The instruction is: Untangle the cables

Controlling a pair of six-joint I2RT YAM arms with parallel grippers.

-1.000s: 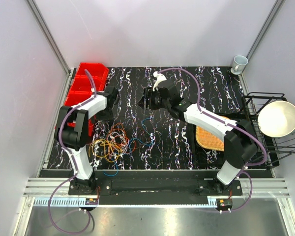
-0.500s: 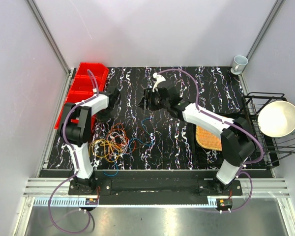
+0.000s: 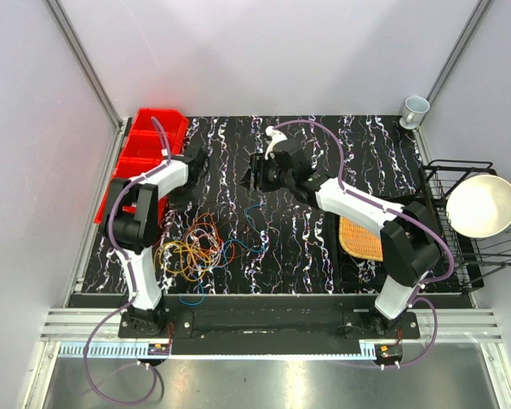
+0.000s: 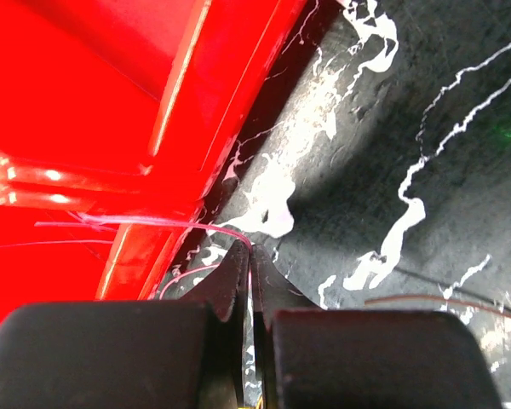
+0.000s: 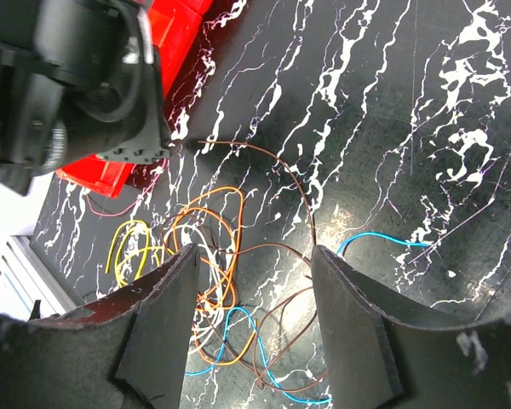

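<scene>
The cables (image 3: 196, 247) lie in a loose tangle of orange, yellow, brown, blue and whitish loops on the black marbled table, front left. My left gripper (image 3: 180, 201) is low beside the red bins, just behind the tangle. In the left wrist view its jaws (image 4: 252, 256) are shut on a thin pink cable (image 4: 153, 223) that runs left across the bin's edge. My right gripper (image 3: 250, 179) hovers open over the table's middle, holding nothing. The right wrist view looks down between its fingers (image 5: 254, 256) at the cables (image 5: 221, 247), a blue strand (image 5: 375, 239) and the left gripper (image 5: 164, 143).
Red bins (image 3: 149, 141) line the table's left edge. A woven mat (image 3: 362, 239) lies under the right arm. A wire rack (image 3: 485, 247) with a white bowl (image 3: 481, 204) stands at the right. A cup (image 3: 416, 109) is at the back right corner.
My left gripper has closed from open onto the thin pink cable beside the red bins. The right arm has barely shifted.
</scene>
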